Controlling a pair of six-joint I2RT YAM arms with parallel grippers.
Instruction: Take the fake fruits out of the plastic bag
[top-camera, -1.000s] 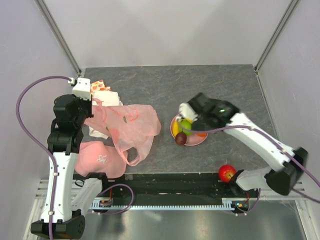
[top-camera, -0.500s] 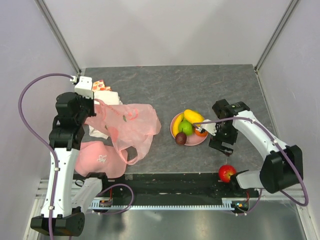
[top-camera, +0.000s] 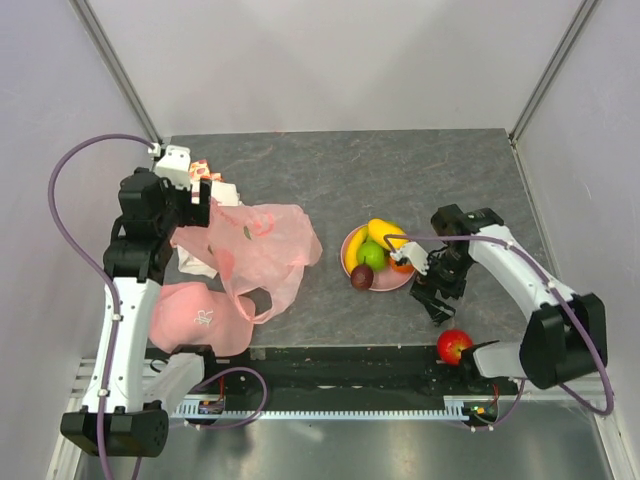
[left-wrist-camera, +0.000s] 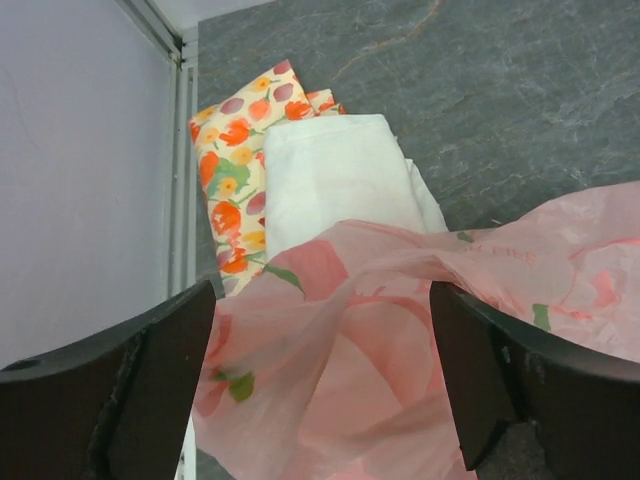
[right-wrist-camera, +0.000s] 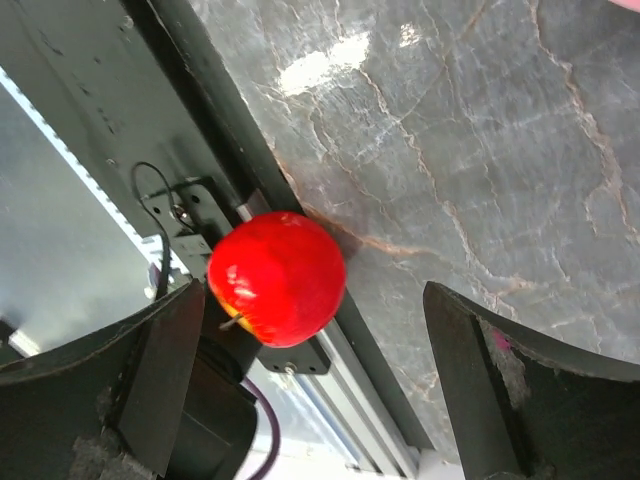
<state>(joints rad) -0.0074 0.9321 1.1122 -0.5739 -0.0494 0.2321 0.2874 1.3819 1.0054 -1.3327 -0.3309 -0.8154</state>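
The pale-pink plastic bag (top-camera: 255, 245) lies crumpled at the left of the table. My left gripper (top-camera: 200, 202) hovers over its far-left edge, open. In the left wrist view a fold of the plastic bag (left-wrist-camera: 380, 330) sits loose between the wide-apart fingers (left-wrist-camera: 150, 385). A banana (top-camera: 381, 232), a green apple (top-camera: 372, 254), a dark plum (top-camera: 361, 277) and an orange (top-camera: 401, 265) rest on the pink plate (top-camera: 385, 285). A red apple (top-camera: 454, 346) sits at the near table edge. My right gripper (top-camera: 432, 298) hangs open just above the red apple (right-wrist-camera: 277, 277).
A fruit-printed cloth (left-wrist-camera: 232, 170) and a folded white cloth (left-wrist-camera: 335, 180) lie beyond the bag by the left wall. A pink cloth with a logo (top-camera: 195, 318) lies near the left arm's base. The metal rail (right-wrist-camera: 330, 330) and cables run under the red apple.
My left gripper has opened and let go of the bag's edge. The right arm has drawn back from the plate to the near edge, over the red apple.
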